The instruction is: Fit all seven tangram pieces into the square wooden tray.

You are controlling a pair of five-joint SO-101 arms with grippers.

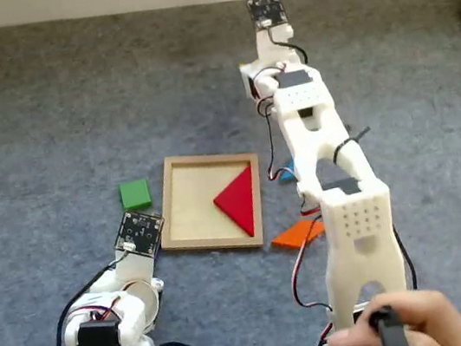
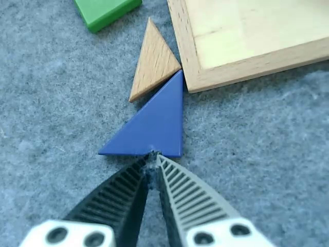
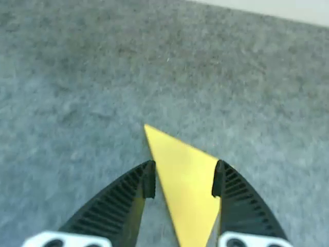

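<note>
Now, right hand [image 3: 183,178] spread astride yellow triangle [image 3: 186,198], left hand [image 2: 153,158] closed, tips at blue triangle [image 2: 154,126].

In the tray [image 1: 211,158] the inner triangle [image 1: 239,200] is laid against the right wall. Just left of the tray the square piece [image 1: 135,194] is placed; off its near right corner, the flat piece [image 1: 297,234]. Beside a tray corner the small triangle [image 2: 153,62] and larger triangle [image 2: 154,127] are found touching. The far triangle [image 3: 190,206] is straddled by the right end effector [image 3: 183,179].

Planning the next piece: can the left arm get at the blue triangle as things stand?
Probably yes: the left gripper rests at the edge of the blue triangle, nothing between them, though its jaws are shut and must open first.
</note>
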